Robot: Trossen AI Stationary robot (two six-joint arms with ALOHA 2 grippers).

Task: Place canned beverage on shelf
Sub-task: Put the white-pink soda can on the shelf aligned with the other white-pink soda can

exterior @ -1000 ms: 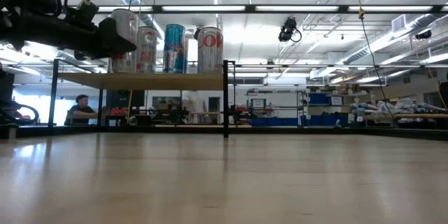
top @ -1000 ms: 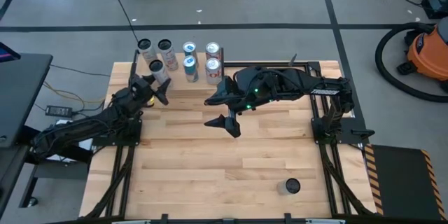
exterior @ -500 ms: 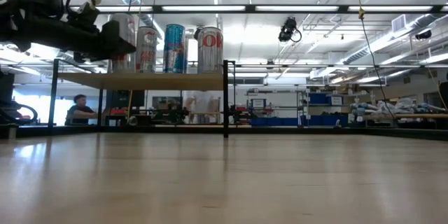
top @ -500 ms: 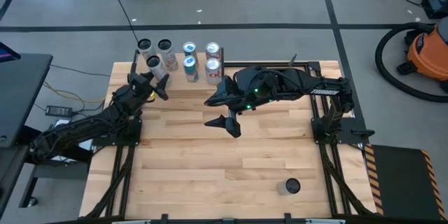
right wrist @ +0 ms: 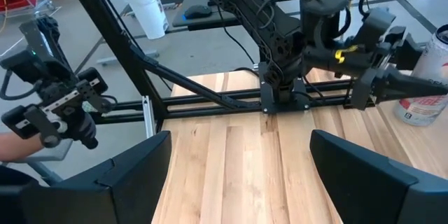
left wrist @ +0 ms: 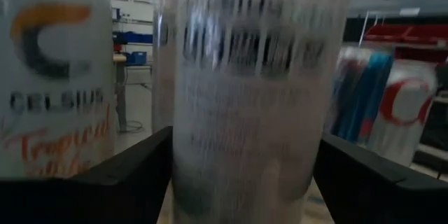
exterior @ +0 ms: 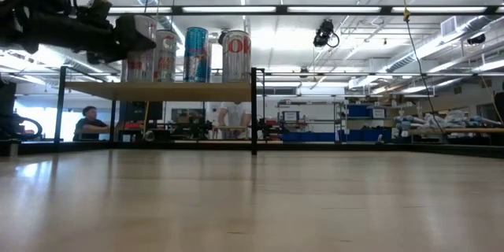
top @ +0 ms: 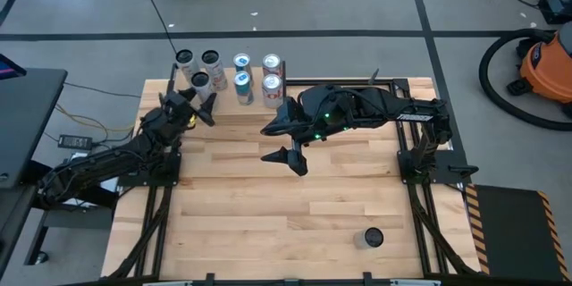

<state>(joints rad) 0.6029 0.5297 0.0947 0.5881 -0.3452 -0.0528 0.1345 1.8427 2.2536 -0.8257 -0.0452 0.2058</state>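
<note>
My left gripper [top: 198, 112] is open around a silver can [top: 200, 80] at the near left part of the shelf [top: 223, 96], a pale-wood panel with black rods at the table's far left. In the low view the can [exterior: 140, 47] stands upright at the shelf's [exterior: 173, 90] left end. Several other cans [top: 242, 80] stand on the shelf. My right gripper [top: 290, 140] is open and empty, above the middle of the table. My left gripper has the silver can between its two fingers [left wrist: 133, 175], one on each side. The fingers come level from the table's near left side. The can is upright; I cannot tell whether its bottom rests on the shelf.
A Celsius can [left wrist: 56, 77] and a red-and-white can [left wrist: 399, 112] stand close on either side of the silver can. One more can [top: 373, 237] stands near the table's near right corner. People show in the room behind [exterior: 90, 122].
My left gripper has gone a little toward the table's far edge with the silver can, farther in over the shelf. The can has stayed upright.
</note>
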